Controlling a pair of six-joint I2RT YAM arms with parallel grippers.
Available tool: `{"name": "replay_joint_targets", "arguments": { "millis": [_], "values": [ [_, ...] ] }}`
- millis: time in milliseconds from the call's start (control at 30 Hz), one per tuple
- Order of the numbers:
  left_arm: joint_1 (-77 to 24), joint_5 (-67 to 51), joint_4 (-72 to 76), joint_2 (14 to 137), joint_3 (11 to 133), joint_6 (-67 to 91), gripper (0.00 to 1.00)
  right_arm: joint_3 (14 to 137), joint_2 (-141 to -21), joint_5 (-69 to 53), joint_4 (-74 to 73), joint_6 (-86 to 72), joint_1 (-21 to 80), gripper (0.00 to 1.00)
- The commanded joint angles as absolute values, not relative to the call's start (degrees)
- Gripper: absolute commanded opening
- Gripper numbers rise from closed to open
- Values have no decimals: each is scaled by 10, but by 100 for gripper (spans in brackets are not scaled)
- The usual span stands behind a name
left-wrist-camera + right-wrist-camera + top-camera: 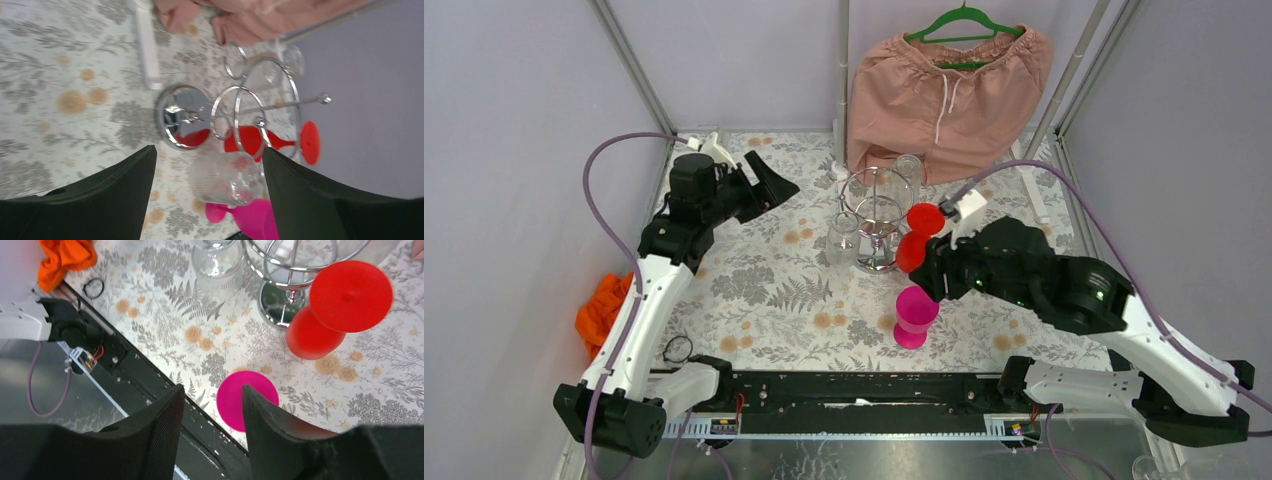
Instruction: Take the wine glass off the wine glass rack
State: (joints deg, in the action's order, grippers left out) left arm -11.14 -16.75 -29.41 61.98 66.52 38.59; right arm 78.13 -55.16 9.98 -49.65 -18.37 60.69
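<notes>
The chrome wine glass rack (pixel 876 212) stands at the middle back of the floral mat; its round base (pixel 176 116) and ring show in both wrist views. A red wine glass (pixel 914 240) hangs upside down from the ring, foot uppermost (pixel 351 296). A pink wine glass (pixel 915 315) stands upright on the mat in front of it, seen as a pink disc (pixel 235 399) just beyond my right gripper (pixel 212 390). That gripper (pixel 931 283) hovers between the two glasses, open, with nothing between its fingers. My left gripper (pixel 776 190) is open and empty at the back left, pointed toward the rack.
A clear wine glass hangs upside down at the left of the rack and another clear glass (pixel 907 168) behind it. Pink shorts on a green hanger (pixel 949 90) hang at the back beside a grey frame pole (pixel 842 70). An orange cloth (pixel 602 312) lies off the mat's left edge.
</notes>
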Motion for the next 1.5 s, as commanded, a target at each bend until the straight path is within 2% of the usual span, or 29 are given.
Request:
{"name": "replay_joint_targets", "arguments": {
  "millis": [0,100,233,667,1000,1467],
  "values": [
    [-107,-296,-184,610,637,443,84,765,-526,156,-451,-192,605,53],
    [-108,-343,-153,601,610,472,84,756,-519,180,-451,-196,605,53],
    [-108,-383,-101,587,570,508,84,742,-514,270,-448,-222,605,56],
    [-109,-409,-59,598,550,550,84,693,-487,425,-411,-292,604,60],
    [-160,-364,-109,592,557,539,83,698,-457,436,-428,-290,605,62],
    [-248,-300,-105,601,508,544,74,687,-468,434,-426,-289,603,61]
  ]
}}
